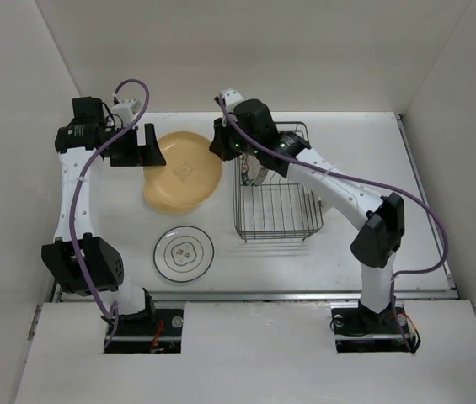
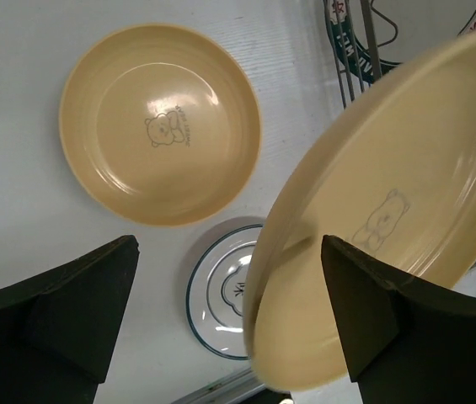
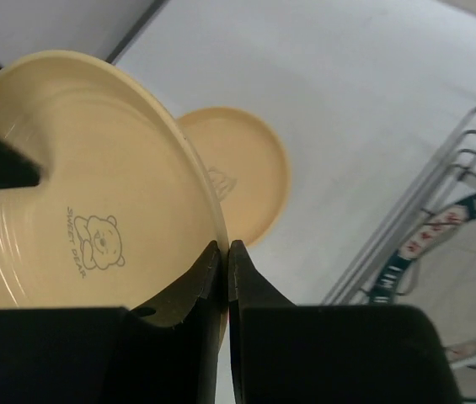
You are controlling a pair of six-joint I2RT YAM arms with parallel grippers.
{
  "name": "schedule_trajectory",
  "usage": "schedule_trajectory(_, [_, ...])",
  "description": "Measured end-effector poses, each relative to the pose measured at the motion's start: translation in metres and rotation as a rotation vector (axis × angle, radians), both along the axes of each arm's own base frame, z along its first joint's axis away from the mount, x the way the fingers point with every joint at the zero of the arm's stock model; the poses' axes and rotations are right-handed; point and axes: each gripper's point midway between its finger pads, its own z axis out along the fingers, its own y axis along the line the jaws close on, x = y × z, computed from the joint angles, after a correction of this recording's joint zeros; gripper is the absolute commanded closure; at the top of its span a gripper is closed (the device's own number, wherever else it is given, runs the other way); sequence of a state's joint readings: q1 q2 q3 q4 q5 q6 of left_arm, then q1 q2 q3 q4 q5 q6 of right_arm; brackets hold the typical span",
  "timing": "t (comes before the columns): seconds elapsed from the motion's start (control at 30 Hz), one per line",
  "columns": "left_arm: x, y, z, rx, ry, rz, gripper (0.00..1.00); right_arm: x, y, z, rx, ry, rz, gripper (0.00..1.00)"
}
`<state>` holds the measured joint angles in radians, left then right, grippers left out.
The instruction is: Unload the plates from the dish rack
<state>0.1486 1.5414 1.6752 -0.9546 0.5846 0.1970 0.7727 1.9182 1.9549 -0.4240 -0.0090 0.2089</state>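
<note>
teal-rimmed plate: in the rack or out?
In. The right wrist view shows the teal-rimmed plate just inside the wires of the rack; the left wrist view shows its rim there too.

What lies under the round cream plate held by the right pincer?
Under the round cream plate, a round yellow-orange plate lies flat on the white table. In the top view its far part is covered.

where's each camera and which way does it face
top external: above and behind, facing down on the table; left arm and right arm show
left wrist: on that arm, facing down past open jaws at the yellow plate
right wrist: on that arm, facing along jaws shut on the cream plate
wrists share: both plates, dish rack
</note>
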Motion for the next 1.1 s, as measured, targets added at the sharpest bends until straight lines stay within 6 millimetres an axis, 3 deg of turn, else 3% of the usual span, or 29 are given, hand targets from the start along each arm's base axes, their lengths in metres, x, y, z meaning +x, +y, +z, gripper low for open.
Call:
schedule_trajectory(0.07, [0.000,0.000,-0.004,0.002,0.007,0.002,0.17,-0.009,0.014,-0.009,0.013,0.029,0.061,1.00])
schedule_trajectory(0.17, [-0.004,0.000,-0.012,-0.002,0.037,0.006,0.50,-0.021,0.029,-0.015,0.029,0.058,0.134,1.00])
schedule_trajectory(0.23, [-0.004,-0.001,-0.015,-0.012,0.054,0.007,0.76,-0.027,0.036,-0.014,0.039,0.059,0.159,1.00])
schedule_trajectory(0.27, [-0.005,-0.003,-0.016,-0.016,0.062,-0.003,0.93,-0.027,0.037,-0.014,0.040,0.056,0.162,1.00])
schedule_trajectory(0.3, [-0.007,-0.004,-0.017,-0.026,0.070,-0.007,1.00,-0.026,0.034,-0.017,0.024,0.053,0.152,1.00])
schedule_trajectory(0.47, [-0.014,-0.011,-0.017,-0.058,0.093,-0.038,1.00,-0.011,0.026,-0.035,-0.007,0.074,0.122,1.00])
schedule_trajectory(0.5, [-0.013,-0.009,-0.019,-0.050,0.097,-0.030,1.00,-0.012,0.027,-0.038,-0.009,0.078,0.124,0.91])
schedule_trajectory(0.57, [-0.012,-0.006,-0.022,-0.034,0.108,-0.012,1.00,-0.012,0.030,-0.042,-0.015,0.087,0.117,0.54])
schedule_trajectory(0.63, [-0.011,0.001,-0.026,0.002,0.119,0.023,1.00,-0.007,0.034,-0.041,-0.013,0.086,0.093,0.29])
schedule_trajectory(0.73, [0.001,0.019,-0.037,0.070,0.131,0.103,1.00,-0.001,0.034,-0.032,-0.012,0.067,0.049,0.17])
schedule_trajectory(0.93, [0.025,0.036,-0.078,0.112,0.207,0.179,1.00,0.012,0.012,-0.007,-0.014,0.006,-0.115,0.16])
schedule_trajectory(1.1, [0.042,0.042,-0.119,0.121,0.285,0.200,1.00,0.011,-0.018,0.019,-0.011,-0.043,-0.228,0.16])
